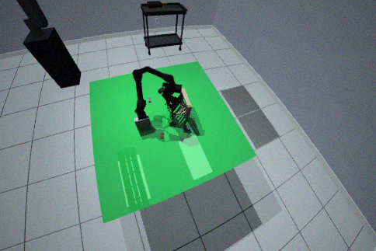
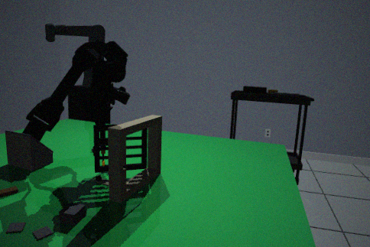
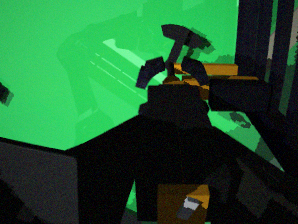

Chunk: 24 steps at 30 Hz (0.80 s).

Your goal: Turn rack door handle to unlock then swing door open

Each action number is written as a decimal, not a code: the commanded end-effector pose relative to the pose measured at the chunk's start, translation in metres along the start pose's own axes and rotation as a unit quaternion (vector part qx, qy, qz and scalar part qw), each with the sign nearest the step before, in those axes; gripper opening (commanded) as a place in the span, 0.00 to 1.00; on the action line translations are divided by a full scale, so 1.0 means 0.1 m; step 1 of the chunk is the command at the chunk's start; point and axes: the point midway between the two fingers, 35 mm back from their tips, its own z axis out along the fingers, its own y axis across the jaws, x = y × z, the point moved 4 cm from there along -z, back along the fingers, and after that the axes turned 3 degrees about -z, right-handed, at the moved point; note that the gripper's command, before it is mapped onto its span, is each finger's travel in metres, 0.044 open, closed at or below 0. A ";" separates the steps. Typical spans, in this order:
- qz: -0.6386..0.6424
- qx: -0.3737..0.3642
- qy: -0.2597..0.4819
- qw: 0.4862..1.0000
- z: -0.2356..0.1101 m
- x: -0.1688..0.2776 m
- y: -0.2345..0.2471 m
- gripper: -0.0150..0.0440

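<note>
The beige door frame stands upright on the green surface. The dark slatted door is swung well out of the frame, with its hinge side by the far post; the exact angle cannot be told. My gripper points down at the door's free edge, its fingers shut on the upright handle. The handle's dark wide end shows beyond the fingertips in the wrist view, with orange parts beside it. The arm partly hides the door, and how far the handle is turned is unclear.
A dark block, flat dark pieces and a reddish-brown piece lie between the frame and the arm's base side. A black cart stands beyond the green surface.
</note>
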 end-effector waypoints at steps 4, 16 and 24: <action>0.064 0.000 -0.004 0.998 0.00 -0.05 0.16 0.29; 0.153 0.000 -0.004 0.988 -0.01 -0.16 0.38 0.29; 0.206 -0.001 -0.004 0.979 -0.01 -0.25 0.51 0.29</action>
